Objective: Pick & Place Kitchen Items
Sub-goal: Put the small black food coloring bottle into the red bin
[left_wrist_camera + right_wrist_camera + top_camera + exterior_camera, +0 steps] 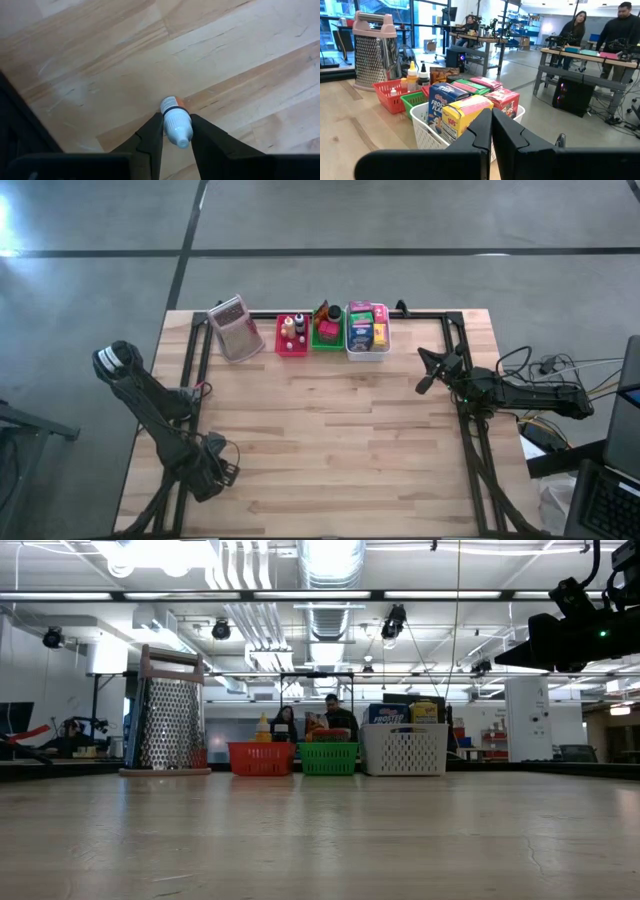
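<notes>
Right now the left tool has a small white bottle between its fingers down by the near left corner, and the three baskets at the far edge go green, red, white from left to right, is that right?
Not quite. The baskets run red, green, white from left to right, as the high view shows. The rest holds: the left tool has a small white bottle between its fingers, by the near left corner.

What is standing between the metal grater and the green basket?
The red basket with small bottles stands between the grater and the green basket, seen in the high view.
</notes>
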### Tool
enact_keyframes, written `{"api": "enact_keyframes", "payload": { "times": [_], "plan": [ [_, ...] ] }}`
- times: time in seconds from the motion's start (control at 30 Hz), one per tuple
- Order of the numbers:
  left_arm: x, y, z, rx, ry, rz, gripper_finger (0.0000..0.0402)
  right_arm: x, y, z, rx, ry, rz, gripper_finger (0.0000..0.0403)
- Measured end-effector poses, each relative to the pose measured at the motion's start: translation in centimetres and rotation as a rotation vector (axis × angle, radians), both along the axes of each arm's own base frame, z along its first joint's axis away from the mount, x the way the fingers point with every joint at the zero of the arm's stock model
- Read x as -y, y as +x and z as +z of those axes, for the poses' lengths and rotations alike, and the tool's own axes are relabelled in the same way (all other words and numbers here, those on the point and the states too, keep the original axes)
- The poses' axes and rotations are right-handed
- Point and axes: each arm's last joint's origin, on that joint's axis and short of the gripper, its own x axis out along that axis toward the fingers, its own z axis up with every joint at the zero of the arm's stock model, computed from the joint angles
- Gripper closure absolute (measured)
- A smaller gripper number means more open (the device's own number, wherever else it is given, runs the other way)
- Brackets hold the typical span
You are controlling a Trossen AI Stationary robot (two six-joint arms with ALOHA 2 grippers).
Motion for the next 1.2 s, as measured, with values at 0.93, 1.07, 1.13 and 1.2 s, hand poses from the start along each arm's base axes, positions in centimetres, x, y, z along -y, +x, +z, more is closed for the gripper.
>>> {"api": "enact_keyframes", "payload": {
  "times": [0.93,1.07,1.13,1.2],
  "plan": [
    [-12.3,10.8,3.7,0.185,0.147,-0.170,0.0309,0.0,0.0,0.0,0.000,0.000,0.000,0.0394],
    [-16.6,12.3,5.4,0.243,0.161,-0.185,0.0309,0.0,0.0,0.0,0.000,0.000,0.000,0.0394],
    [-18.6,12.9,6.4,0.276,0.176,-0.191,0.0309,0.0,0.0,0.0,0.000,0.000,0.000,0.0394],
    [-20.4,13.7,7.3,0.299,0.192,-0.196,0.0309,0.0,0.0,0.0,0.001,0.000,0.000,0.0394]
  ]
}}
